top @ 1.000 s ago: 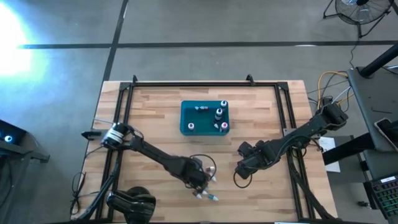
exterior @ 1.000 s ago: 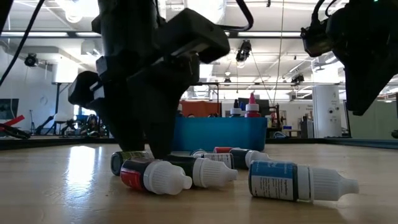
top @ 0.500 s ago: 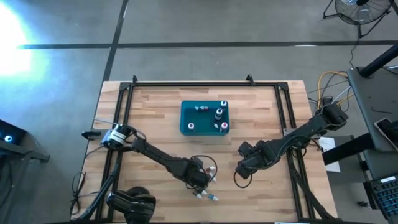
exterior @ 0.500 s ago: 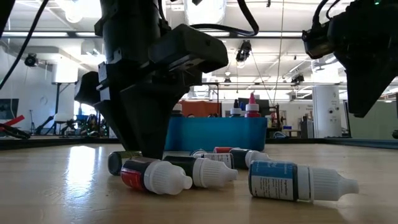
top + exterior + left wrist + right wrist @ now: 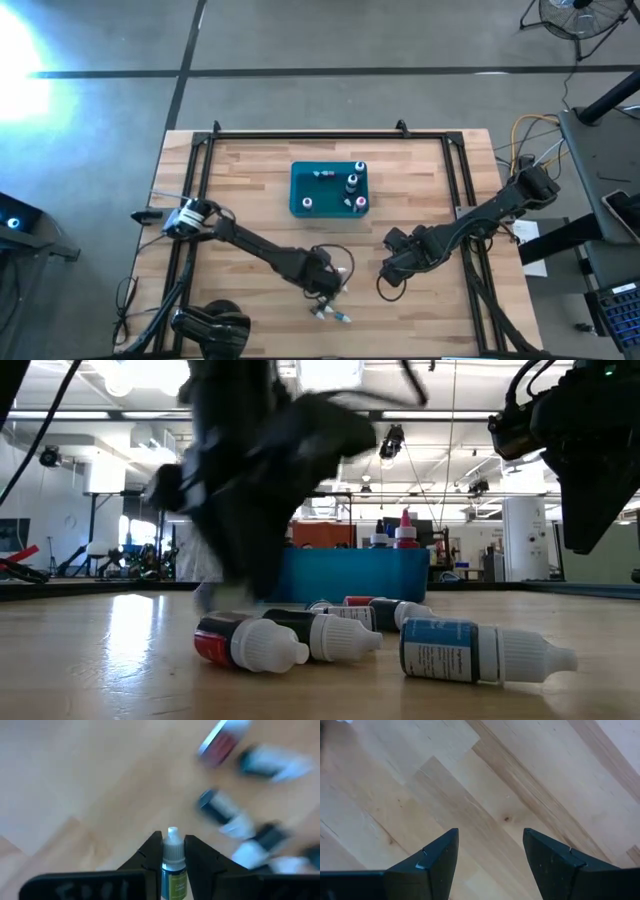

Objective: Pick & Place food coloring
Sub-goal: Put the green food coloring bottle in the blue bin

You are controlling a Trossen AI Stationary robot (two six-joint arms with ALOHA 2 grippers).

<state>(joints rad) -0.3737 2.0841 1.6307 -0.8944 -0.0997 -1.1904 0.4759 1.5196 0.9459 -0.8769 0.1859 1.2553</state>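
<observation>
My left gripper (image 5: pixel 173 842) is shut on a small food coloring bottle (image 5: pixel 173 870) with a green label and a pale cap. It sits over the near middle of the table (image 5: pixel 322 274) and shows blurred in the low view (image 5: pixel 250 510). Several more food coloring bottles lie on their sides on the wood below it: a red one (image 5: pixel 250 643), a dark one (image 5: pixel 320 633) and a blue-labelled one (image 5: pixel 480 651). My right gripper (image 5: pixel 490 845) hangs open over bare wood to the right (image 5: pixel 386 276). My left gripper pinches the green-labelled bottle by its pale cap between the two fingers. The bottle lies across the fingers, and its body sticks out to one side. The fingers come from above. The low view shows no bottle left on the wood under them.
A teal bin (image 5: pixel 298 190) stands at the table's far middle with several bottles upright in it (image 5: pixel 352 184). A black frame runs round the table's edges (image 5: pixel 300 134). Loose bottles lie near the front edge (image 5: pixel 335 316).
My left gripper has shut on the green-labelled bottle that lay at the left end of the cluster. It has then risen with it and shifted slightly toward the far edge, moving fast enough to blur. The other bottles have stayed put.
</observation>
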